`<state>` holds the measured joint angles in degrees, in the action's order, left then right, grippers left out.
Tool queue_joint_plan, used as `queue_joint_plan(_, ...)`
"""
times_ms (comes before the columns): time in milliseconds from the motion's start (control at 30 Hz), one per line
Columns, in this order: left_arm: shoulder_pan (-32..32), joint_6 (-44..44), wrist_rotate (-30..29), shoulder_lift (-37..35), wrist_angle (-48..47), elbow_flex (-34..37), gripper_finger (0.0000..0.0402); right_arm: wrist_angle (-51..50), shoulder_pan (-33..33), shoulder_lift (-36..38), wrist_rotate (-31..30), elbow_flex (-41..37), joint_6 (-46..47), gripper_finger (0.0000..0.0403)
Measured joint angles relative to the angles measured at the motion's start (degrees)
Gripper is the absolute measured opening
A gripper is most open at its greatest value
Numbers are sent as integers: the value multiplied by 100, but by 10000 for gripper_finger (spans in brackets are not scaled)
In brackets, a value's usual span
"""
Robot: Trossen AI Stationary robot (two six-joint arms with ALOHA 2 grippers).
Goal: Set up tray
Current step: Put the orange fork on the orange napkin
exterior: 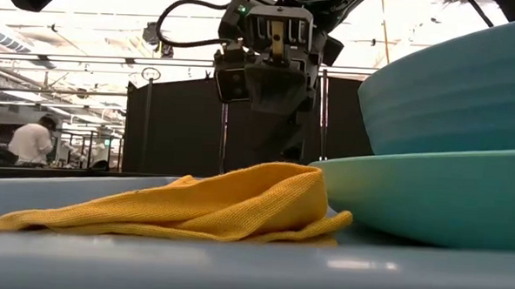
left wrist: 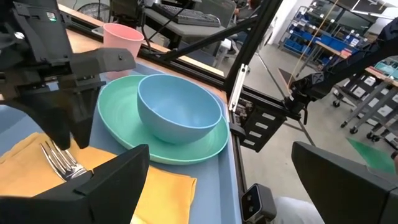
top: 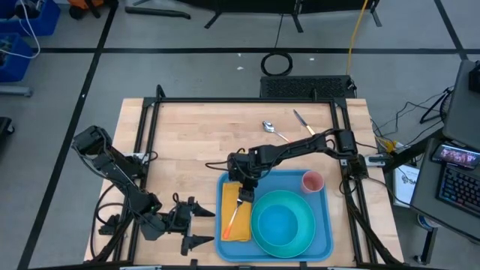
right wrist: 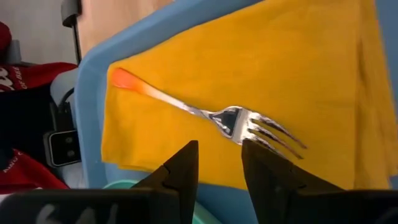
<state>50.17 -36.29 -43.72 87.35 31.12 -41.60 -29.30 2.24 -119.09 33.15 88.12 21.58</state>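
Blue tray (top: 324, 234) at bench front edge, fork (right wrist: 211, 115) lying on yellow napkin (right wrist: 298, 68), right gripper (right wrist: 219, 163) released above fork, left gripper (top: 196, 225) released at bench front-left corner.

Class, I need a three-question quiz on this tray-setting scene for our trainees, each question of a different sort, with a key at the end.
1. True or false: the fork lies on the yellow napkin inside the blue tray.
2. Multiple choice: where does the pink cup stand? A) on the bare table; B) in a corner of the tray; C) inside the bowl.
3. Short answer: which two pieces of cutlery lie on the table beyond the tray?

Key:
1. True. The right gripper hangs just above it, fingers apart, nothing between them.
2. B.
3. The spoon and the knife. The left gripper waits open beside the tray.
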Motion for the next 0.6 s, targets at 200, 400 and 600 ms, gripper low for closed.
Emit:
queue_joint_plan(200,0,0,-36,0,-9,-1,397,-2,13,0,0,0,-15,75)
queue_joint_plan(400,0,0,-36,-1,-9,0,397,70,13,0,0,0,-43,12)
queue_joint_plan(600,0,-6,-37,-2,-56,-1,397,39,13,0,22,0,267,20)
